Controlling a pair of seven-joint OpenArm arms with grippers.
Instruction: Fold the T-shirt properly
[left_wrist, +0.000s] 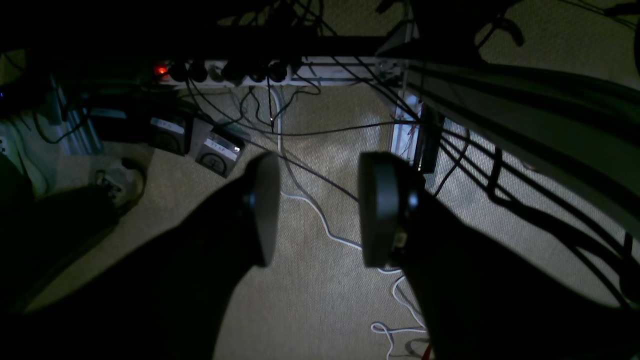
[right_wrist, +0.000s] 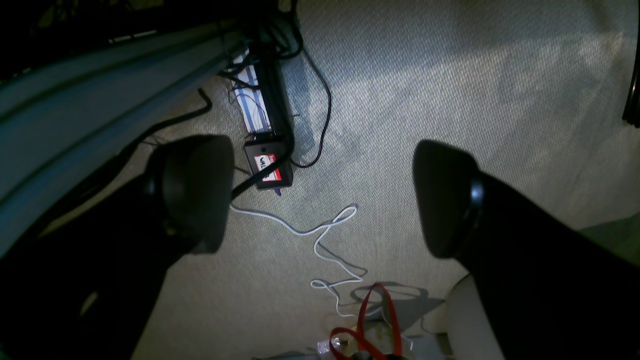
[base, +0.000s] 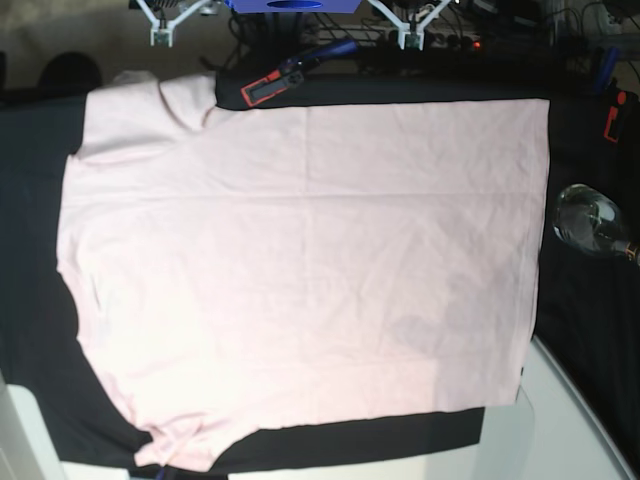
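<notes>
In the left wrist view, the left hand (left_wrist: 312, 210) is hanging over the carpeted floor (left_wrist: 310, 300) beside the bench, its fingers spread apart and holding nothing, likely parked clear of the cloth.

In the right wrist view, the right hand (right_wrist: 320, 200) is also hovering above the floor, fingers spread wide and empty, cables (right_wrist: 320, 235) lying below.

In the base view, the T-shirt (base: 300, 280) is lying spread flat, plain side up, across the black-covered bench (base: 590, 300), apparently laid out ready for a first fold; both hands are partly showing at the top edge here.
</notes>
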